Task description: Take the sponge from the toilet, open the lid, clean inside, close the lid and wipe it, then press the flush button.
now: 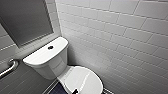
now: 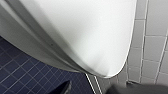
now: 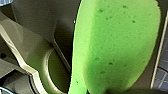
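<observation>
Plainly the lid (image 1: 83,80) lies down; right gripper (image 3: 75,75) clamps the sponge (image 3: 115,45); left gripper (image 2: 100,88) unclear.

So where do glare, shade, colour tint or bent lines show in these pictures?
Head view: the wall tiles fan and bend from the wide lens, and a glare streak crosses the lid. Left wrist view: the lid fades from bright to grey shade near its rim. Right wrist view: the sponge casts a green tint on the grey robot part beside it.

one white ceramic toilet (image 1: 46,61), one white oval lid (image 1: 85,80), one dark round flush button (image 1: 50,47), one bright green sponge (image 3: 115,47), one metal grab bar (image 1: 9,67)
</observation>
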`<state>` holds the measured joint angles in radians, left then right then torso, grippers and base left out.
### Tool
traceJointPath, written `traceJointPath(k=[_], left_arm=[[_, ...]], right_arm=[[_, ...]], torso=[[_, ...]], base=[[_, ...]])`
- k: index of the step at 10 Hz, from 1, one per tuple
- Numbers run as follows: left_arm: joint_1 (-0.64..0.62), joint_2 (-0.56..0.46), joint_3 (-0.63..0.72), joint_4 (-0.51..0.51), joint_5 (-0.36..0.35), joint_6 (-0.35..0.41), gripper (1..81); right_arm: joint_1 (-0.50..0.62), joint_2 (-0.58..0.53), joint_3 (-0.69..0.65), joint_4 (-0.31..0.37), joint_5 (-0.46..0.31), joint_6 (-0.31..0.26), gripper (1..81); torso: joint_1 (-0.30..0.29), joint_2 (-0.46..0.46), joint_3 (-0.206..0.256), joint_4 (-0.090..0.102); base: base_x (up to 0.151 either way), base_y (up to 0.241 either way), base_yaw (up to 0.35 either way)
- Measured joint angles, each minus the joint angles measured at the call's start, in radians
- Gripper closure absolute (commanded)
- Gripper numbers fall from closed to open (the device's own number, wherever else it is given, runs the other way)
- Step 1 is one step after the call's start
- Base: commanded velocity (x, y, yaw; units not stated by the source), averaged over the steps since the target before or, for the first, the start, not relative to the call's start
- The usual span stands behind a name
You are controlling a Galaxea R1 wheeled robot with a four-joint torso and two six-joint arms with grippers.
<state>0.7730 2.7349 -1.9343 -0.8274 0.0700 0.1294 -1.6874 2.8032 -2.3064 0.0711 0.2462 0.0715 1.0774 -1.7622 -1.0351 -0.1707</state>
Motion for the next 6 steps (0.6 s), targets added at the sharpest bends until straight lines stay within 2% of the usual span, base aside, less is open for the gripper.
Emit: traceJointPath(k=[3, 6], left_arm=[[-0.002, 0.006, -0.006, -0.023, 0.001, 0.0, 1.0], [-0.003, 0.028, -0.067, -0.05, 0.0, 0.0, 1.0]], right_arm=[[0.0, 0.006, -0.015, 0.0, -0.001, 0.0, 81.1], [0.0, 0.006, -0.015, 0.0, -0.001, 0.0, 81.1]], torso=[[0.0, 0.0, 0.0, 0.0], [0.0, 0.0, 0.0, 0.0]], base=[[0.0, 0.0, 0.0], [0.0, 0.0, 0.0]])
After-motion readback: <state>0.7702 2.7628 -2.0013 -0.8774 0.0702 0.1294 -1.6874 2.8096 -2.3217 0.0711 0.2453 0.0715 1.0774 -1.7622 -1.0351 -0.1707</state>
